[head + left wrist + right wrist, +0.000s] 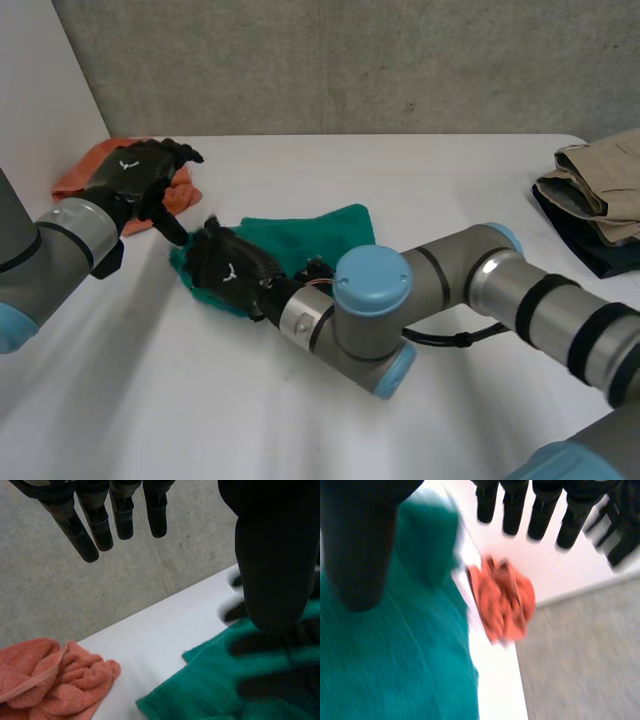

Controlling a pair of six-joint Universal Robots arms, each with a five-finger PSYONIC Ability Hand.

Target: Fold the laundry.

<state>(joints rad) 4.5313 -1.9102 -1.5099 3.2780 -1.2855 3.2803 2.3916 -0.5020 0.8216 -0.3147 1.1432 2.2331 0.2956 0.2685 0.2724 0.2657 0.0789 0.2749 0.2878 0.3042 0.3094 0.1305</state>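
**Green terry towel** (318, 232) lying rumpled near the middle of the white table (430, 175). The right hand (232, 268) hovers above the towel's left end, fingers straight and apart from the thumb, gripping nothing. The left hand (140, 172), likewise extended and empty, hangs just beside it, near a crumpled orange towel (80, 175). The green towel is probably light, soft and limp, with a nap that resists slipping. It is best pinched at a corner or hem. The table is smooth, with a grey textured wall (350, 60) behind. Folded khaki and dark garments (598, 195) are stacked at the far right.
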